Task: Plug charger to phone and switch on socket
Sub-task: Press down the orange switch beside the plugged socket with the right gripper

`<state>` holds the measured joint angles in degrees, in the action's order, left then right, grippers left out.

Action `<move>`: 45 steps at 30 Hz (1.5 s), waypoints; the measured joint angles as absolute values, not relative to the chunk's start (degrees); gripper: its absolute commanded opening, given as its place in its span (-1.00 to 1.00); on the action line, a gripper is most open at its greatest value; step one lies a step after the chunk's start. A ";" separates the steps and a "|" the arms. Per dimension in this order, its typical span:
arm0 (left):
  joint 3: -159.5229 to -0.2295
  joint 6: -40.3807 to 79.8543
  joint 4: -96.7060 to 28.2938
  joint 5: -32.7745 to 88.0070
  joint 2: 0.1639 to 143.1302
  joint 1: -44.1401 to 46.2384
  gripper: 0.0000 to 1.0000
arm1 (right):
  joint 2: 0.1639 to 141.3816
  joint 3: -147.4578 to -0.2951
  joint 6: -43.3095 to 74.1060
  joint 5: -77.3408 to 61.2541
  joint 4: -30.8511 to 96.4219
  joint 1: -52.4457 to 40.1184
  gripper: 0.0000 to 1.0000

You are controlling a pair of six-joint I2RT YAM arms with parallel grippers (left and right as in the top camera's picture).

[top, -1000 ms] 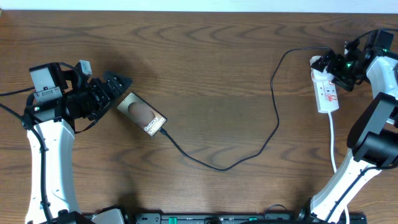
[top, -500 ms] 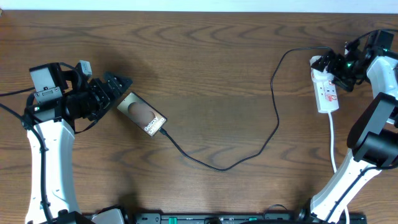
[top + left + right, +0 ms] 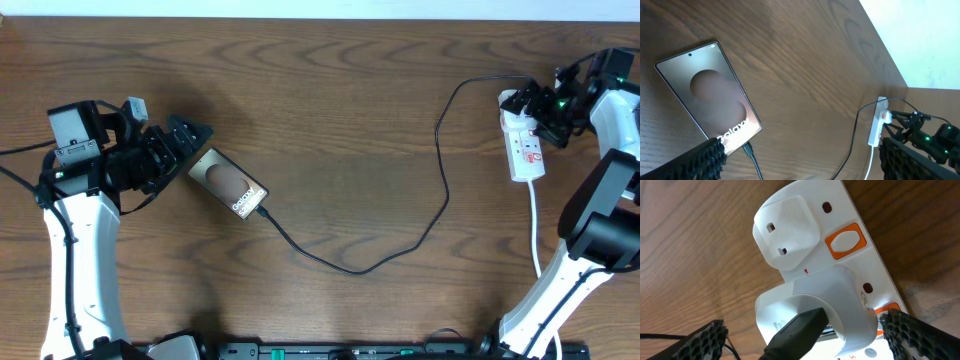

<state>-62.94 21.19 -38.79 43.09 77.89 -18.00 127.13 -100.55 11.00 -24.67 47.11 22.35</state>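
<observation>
Dark wood tabletop. Phone lies flat, long axis diagonal. Its lettered end points near-right, where the charger connector meets it. Its other end sits just by the left gripper, jaws spread, holding nothing. Socket lies far right, lengthwise near-to-far, white cord trailing near. Right gripper hovers over its far plugged end, jaws wide, gripping nothing.

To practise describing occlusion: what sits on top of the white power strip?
A white adapter is plugged into the socket, with the charger cable entering it. An orange switch shows; the adapter partly covers a second one.
</observation>
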 measured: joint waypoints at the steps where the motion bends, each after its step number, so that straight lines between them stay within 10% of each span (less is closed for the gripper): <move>1: -62.94 21.19 -38.79 43.09 77.89 -18.00 0.88 | 127.13 -100.57 11.14 -24.56 47.11 22.26 0.99; 45: -62.94 21.19 -39.24 43.09 77.89 -18.00 0.87 | 127.02 -100.86 13.63 -23.97 46.59 21.15 0.99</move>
<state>-62.94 21.19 -39.24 43.09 77.89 -18.00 127.02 -100.86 13.63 -23.97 46.59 21.15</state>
